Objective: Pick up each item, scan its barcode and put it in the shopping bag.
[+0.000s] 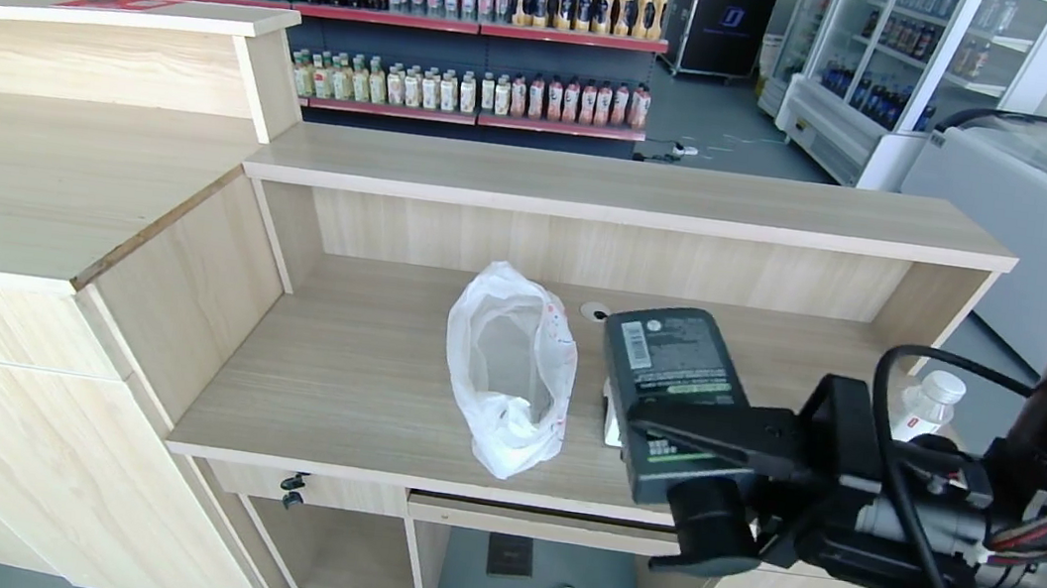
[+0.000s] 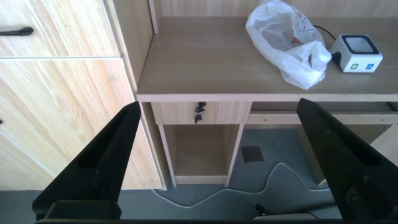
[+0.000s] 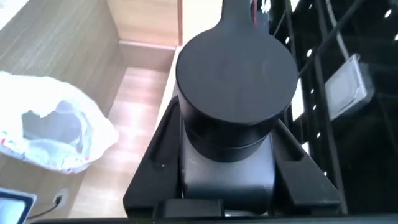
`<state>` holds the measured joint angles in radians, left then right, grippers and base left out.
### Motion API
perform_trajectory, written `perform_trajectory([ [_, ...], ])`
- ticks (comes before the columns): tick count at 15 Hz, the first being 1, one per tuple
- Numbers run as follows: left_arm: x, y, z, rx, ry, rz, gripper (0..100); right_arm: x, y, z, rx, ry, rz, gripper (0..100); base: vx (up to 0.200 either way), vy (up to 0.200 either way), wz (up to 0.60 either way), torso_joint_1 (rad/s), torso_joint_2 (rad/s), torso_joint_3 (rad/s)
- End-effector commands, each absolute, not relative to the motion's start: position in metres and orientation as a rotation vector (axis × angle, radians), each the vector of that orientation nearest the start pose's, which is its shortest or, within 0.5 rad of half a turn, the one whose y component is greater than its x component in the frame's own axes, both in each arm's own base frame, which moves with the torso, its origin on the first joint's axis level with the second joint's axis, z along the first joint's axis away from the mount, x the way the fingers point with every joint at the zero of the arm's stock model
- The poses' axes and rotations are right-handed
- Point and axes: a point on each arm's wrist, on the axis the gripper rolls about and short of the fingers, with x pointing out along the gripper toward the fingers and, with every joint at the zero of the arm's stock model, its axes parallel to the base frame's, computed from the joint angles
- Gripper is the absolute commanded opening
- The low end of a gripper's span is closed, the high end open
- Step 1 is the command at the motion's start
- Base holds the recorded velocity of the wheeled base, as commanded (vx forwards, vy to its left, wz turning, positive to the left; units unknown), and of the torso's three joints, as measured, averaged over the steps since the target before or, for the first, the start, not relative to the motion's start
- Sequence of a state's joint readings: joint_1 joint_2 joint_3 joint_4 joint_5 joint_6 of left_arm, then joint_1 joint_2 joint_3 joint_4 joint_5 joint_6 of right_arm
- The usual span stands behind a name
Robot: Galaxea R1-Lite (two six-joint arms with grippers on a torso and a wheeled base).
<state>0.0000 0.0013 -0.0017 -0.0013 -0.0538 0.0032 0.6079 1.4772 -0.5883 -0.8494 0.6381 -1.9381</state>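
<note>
Right gripper (image 1: 710, 442) clamped on the dark bottle (image 1: 674, 372), one finger on each side of its body. Bottle is held on its side above the desk (image 1: 353, 383). It is blackish-green and flat-faced, with a round black cap at the near end, and its upper face carries a white barcode label and a green band. The white scanner (image 1: 610, 423) sits partly hidden beneath it. The white shopping bag (image 1: 509, 372) lies just left, mouth open. A clear bottle (image 1: 928, 404) with a white cap stands far right. Left gripper (image 2: 219, 112) is spread wide and empty, low in front of the desk.
</note>
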Motion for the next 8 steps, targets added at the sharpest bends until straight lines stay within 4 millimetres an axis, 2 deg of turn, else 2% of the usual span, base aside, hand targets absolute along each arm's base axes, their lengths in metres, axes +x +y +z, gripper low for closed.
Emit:
perform_trajectory([
  [1,-0.023,-0.001,0.076,0.003,-0.002,-0.054,100,0.192,0.062,0.231,-1.552,-0.666,0.501,0,0.0,0.0,0.0,0.0,0.0,0.0],
  [3,-0.023,-0.001,0.076,0.003,-0.002,-0.054,100,0.179,-0.005,0.234,-1.537,-0.42,0.256,0,0.0,0.0,0.0,0.0,0.0,0.0],
  [4,-0.023,-0.001,0.076,0.003,-0.002,-0.054,100,0.172,-0.028,0.236,-1.531,-0.359,0.192,0,0.0,0.0,0.0,0.0,0.0,0.0],
  [5,-0.023,-0.001,0.076,0.003,-0.002,-0.054,100,0.159,-0.056,0.23,-1.446,-0.269,0.206,0,0.0,0.0,0.0,0.0,0.0,0.0],
  [8,-0.023,-0.001,0.076,0.003,-0.002,-0.054,100,0.128,-0.08,0.212,-1.152,-0.014,0.246,0,0.0,0.0,0.0,0.0,0.0,0.0],
])
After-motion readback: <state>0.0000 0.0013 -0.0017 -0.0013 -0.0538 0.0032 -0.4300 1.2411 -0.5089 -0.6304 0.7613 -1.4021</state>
